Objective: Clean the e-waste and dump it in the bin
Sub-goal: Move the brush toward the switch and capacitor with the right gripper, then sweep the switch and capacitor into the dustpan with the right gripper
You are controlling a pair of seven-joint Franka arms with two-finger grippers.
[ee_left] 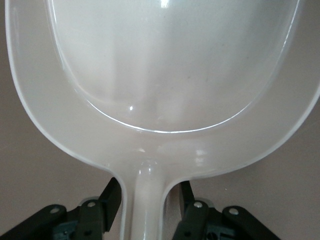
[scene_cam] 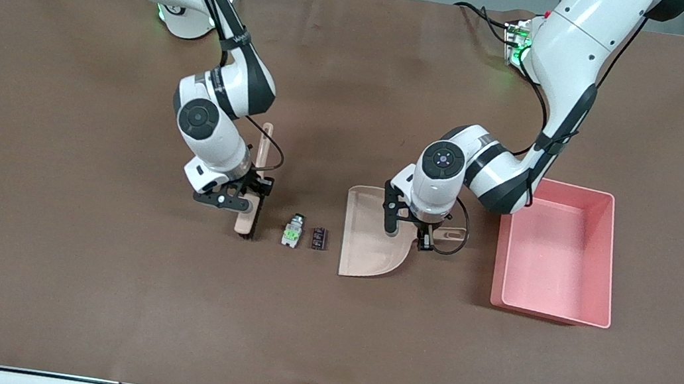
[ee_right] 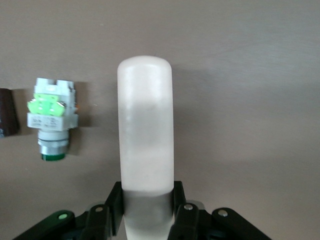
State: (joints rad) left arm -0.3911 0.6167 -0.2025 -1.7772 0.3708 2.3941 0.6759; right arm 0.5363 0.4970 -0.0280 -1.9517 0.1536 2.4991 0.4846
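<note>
Sweeping is not yet begun: brush (scene_cam: 249, 206) is clamped by right gripper (scene_cam: 238, 199), dustpan (scene_cam: 369, 236) not yet by left gripper (scene_cam: 423, 233), while e-waste (scene_cam: 305, 235) lies between them and bin (scene_cam: 601, 255) is seen without parts.

A brown cloth-covered table (scene_cam: 45, 210) is seen. A pink rectangular plastic tub (scene_cam: 607, 256), a pale beige plastic dustpan (scene_cam: 368, 242), a peach-handled brush with dark bristles (scene_cam: 247, 215), a white-grey electronic part with a bright green patch (scene_cam: 292, 231) and a dark blackish block (scene_cam: 319, 238) are shown.
</note>
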